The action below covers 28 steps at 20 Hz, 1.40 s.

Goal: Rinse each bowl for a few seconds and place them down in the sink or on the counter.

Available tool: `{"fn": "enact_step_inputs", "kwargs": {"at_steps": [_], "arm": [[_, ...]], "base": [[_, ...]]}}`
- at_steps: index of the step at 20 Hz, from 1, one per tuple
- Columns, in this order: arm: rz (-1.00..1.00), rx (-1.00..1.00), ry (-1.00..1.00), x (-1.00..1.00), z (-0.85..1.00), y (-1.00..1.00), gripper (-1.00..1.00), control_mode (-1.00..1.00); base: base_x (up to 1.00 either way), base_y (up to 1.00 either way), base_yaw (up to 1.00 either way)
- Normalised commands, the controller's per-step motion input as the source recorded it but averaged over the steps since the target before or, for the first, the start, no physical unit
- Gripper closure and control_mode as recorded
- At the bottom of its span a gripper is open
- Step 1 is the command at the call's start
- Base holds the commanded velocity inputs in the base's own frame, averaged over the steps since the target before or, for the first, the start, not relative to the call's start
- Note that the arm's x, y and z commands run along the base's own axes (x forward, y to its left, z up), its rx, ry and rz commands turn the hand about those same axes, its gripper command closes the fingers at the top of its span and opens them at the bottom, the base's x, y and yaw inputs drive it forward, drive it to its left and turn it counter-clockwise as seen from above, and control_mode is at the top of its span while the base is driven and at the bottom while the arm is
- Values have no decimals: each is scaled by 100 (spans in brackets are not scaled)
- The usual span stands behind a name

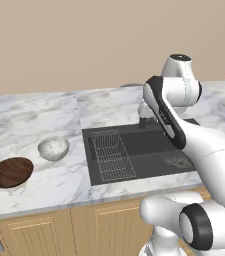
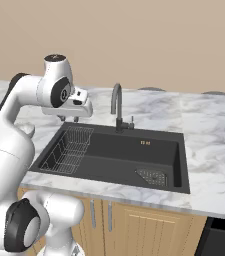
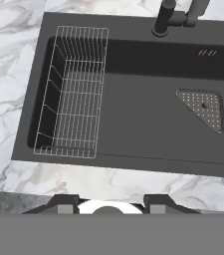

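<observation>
Speckled white bowl and brown wooden bowl on counter, well left of empty, part-open gripper above sink

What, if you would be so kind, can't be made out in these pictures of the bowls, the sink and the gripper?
- Gripper, left base view: partly hidden behind the arm.
- Faucet, left base view: the arm covers most of it.
- Faucet, hand view: top edge cuts off its arch.
- Brown bowl, right base view: mostly behind the arm at the left edge.
</observation>
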Motion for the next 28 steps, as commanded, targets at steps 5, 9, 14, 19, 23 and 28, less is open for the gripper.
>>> {"fn": "enact_step_inputs", "kwargs": {"at_steps": [5, 9, 14, 19, 23, 28], "arm": [[2, 0, -1, -14, 0, -10, -100, -100], [4, 0, -5, -25, 0, -17, -100, -100], [5, 0, -7, -26, 0, -18, -100, -100], [4, 1, -7, -27, 0, -19, -100, -100], [5, 6, -6, -26, -4, -40, -100, -100], [8, 5, -7, -11, -2, -40, -100, -100]], "base": [[0, 0, 0], [0, 0, 0], [0, 0, 0], [0, 0, 0], [0, 0, 0], [0, 0, 0]]}}
